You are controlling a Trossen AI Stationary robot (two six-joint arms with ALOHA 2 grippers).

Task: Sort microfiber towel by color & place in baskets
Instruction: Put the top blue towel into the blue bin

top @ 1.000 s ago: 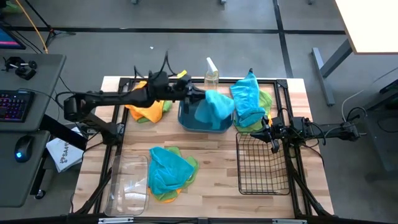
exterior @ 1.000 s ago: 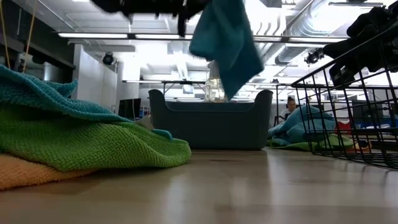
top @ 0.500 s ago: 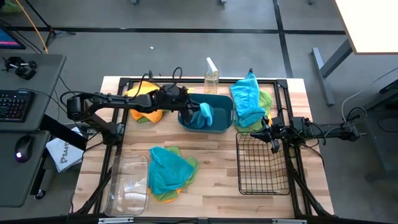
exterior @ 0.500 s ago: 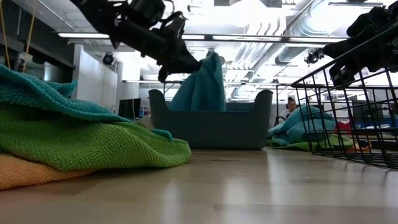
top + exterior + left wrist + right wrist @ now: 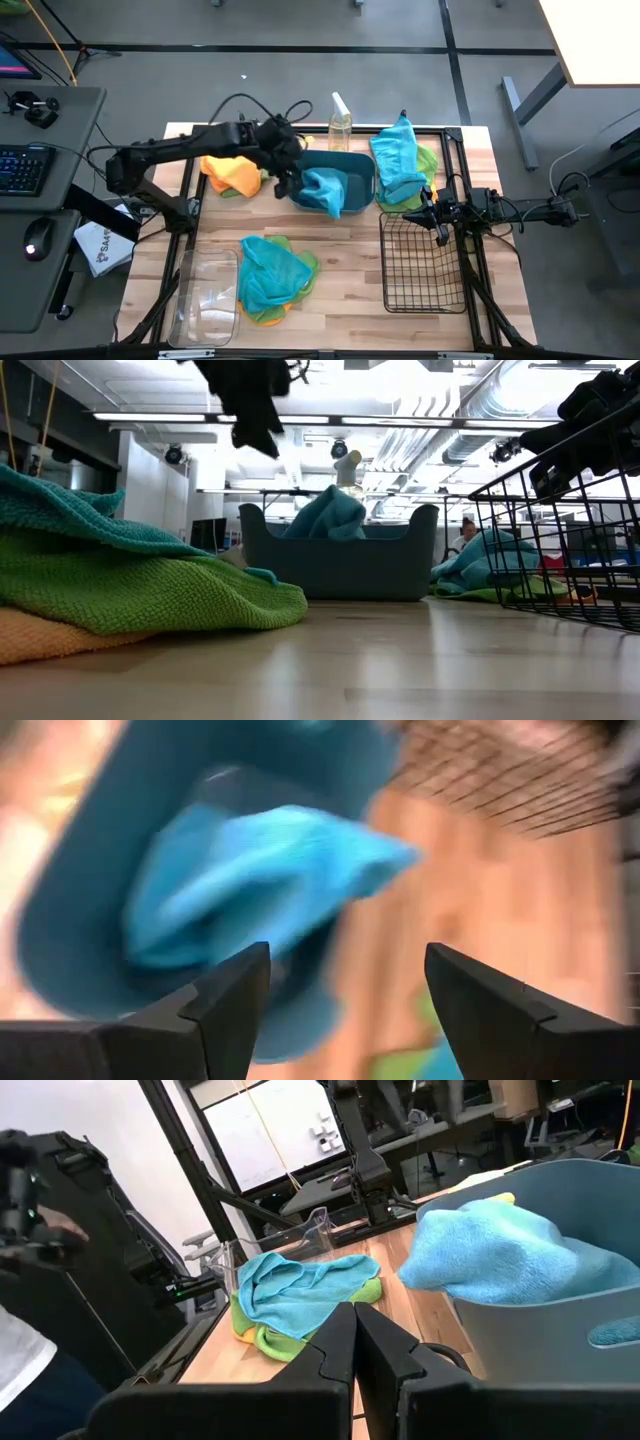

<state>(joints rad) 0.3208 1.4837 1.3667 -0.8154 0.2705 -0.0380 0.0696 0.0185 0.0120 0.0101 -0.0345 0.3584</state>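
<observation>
Turquoise towel has been released into teal tub, upper centre of frame, draped over its rim. Left gripper, fingers spread & empty, is still above tub; right gripper pinched closed by wire basket. One colour sorted; piles remain.

Turquoise towel heaped in teal tub — gripper above, empty

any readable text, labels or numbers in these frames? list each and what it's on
White bag left of the table, high view: dark print, too small to read.
Keyboard on the side desk: key legends too small to read.
Towels, teal tub, wire basket, spray bottle: no visible text.
</observation>
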